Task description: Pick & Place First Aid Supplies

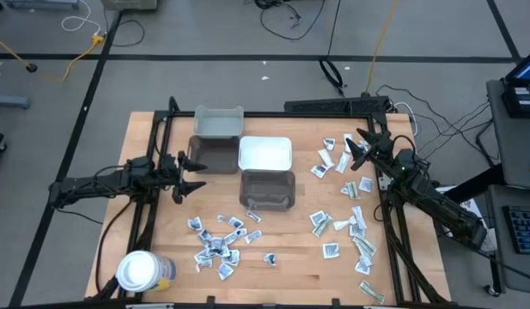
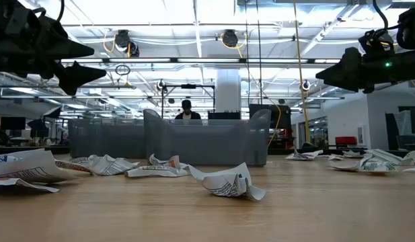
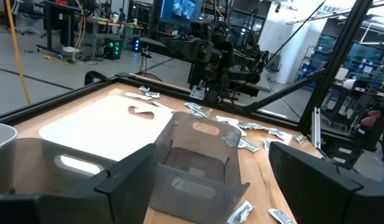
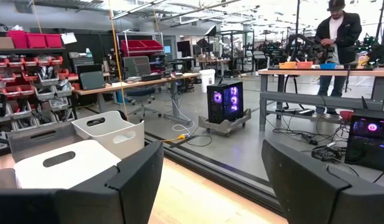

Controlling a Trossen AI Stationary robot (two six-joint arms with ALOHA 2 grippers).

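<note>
Packets (image 1: 215, 245) untouched on table (image 1: 290, 266). Left gripper (image 1: 191, 174) and right gripper (image 1: 354, 151) both spread, empty, hovering. Descend squarely on one isolated packet; avoid bins (image 1: 266, 189).

left gripper (image 1: 189, 174) raised, fingers spread, right gripper (image 1: 356, 148) likewise

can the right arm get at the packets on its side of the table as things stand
Probably yes: the right gripper hangs open right by the scattered packets, with nothing seen between them.
</note>
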